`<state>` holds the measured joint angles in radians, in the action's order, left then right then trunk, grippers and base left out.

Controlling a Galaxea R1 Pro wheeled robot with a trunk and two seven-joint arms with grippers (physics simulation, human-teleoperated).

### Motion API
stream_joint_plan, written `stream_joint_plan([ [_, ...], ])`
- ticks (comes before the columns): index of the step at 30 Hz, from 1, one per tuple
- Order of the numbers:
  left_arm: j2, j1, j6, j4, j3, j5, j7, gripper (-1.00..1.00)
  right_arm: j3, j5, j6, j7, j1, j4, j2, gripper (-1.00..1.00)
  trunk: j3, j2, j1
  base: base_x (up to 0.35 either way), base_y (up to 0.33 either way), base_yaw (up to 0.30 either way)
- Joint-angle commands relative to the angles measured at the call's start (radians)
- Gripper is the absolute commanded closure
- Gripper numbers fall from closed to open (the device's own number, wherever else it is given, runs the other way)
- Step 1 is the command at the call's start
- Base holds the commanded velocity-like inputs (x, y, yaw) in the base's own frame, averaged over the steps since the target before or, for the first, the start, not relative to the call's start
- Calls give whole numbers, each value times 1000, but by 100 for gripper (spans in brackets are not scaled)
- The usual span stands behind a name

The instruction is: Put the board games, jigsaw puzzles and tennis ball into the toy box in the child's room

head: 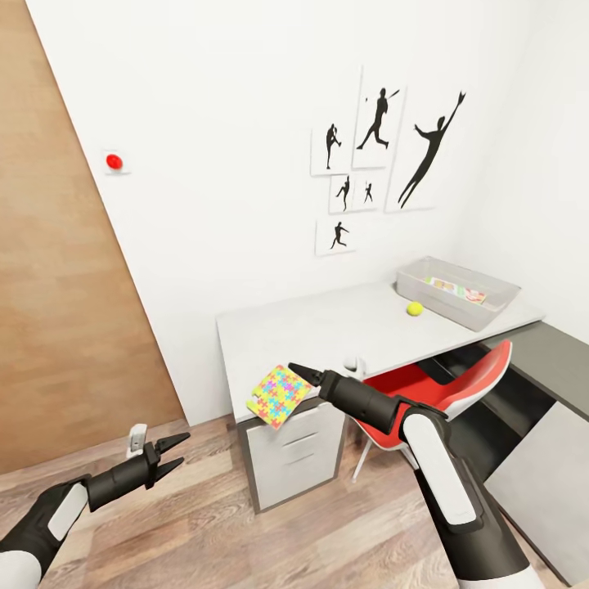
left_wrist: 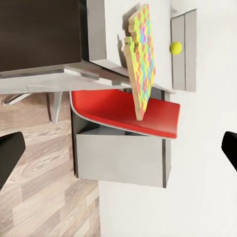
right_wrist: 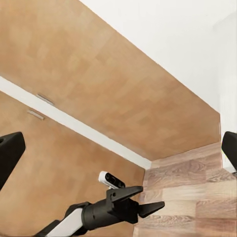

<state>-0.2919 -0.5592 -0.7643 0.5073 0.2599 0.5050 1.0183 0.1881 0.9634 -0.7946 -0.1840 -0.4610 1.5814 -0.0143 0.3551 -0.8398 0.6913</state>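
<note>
Jigsaw puzzles (head: 279, 396) lying stacked at the near corner of the tabletop (head: 327, 327), overhanging its edge, roughly at seven o'clock from the toy box (head: 458, 291). Reaching toward them with the right pincer (head: 299, 372) (jaw gap impossible to tell, tips just touching the mosaic's edge, nothing lifted). Hanging low over the floor, left pincer (head: 173, 456), spread open and empty. Judging the pickup step underway; next calling for closing on the overhanging edge. Already holding one flat colourful game box (head: 455, 289), toy box; tennis ball (head: 415, 308) sitting just beside its near wall.

The head view looks down over both arms at the tabletop (head: 327, 327); the left wrist view shares it; the right wrist view faces the left gripper (right_wrist: 143, 200).
</note>
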Motion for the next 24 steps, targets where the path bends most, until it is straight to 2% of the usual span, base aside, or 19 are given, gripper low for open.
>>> stream_joint_plan([
  [1, 0, -1, -6, 0, 1, 3, 1, -100, -1, -5, -4, -13, -1, 0, -1, -100, 4, -8, 4, 0, 0, 0],
  [6, 2, -1, -5, -1, 0, 3, 1, -100, -6, -7, 0, -38, -1, 1, -1, -100, 20, -43, 23, 0, 0, 0],
  [18, 19, -1, -3, 0, -1, -1, 0, -100, -23, -13, 1, -38, -1, 0, -1, -100, 58, -127, 69, 0, 0, 0],
  [24, 24, -1, -4, 0, -1, 0, 1, -100, -24, -14, 1, -37, -1, -1, -1, -100, 58, -127, 69, 0, 0, 0],
])
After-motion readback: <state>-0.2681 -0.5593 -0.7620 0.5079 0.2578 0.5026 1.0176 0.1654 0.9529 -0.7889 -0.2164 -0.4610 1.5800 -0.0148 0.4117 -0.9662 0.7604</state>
